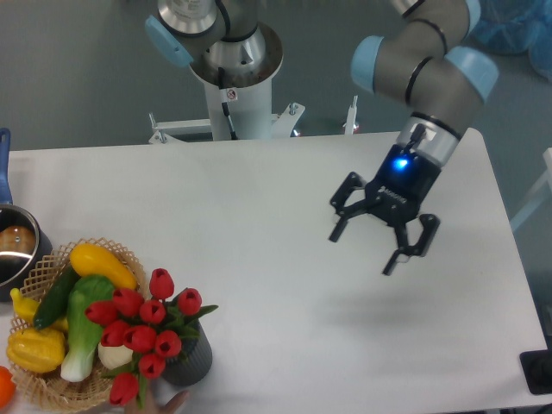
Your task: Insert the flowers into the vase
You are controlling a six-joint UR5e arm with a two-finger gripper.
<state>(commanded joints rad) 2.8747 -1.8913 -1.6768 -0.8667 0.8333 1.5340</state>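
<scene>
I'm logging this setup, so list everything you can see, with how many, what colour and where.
red tulip bunch with green leaves: one bunch, red and green, standing in the vase, front left
ribbed dark grey vase: one, front left, beside the basket
woven wicker basket: one, tan, left edge, holding yellow, green and white vegetables
metal pot with blue handle: one, far left, partly cut off
white table: one
fingertips: skin-coloured, bottom edge below the vase
claw: one, black, open, empty, above the table's right half
</scene>
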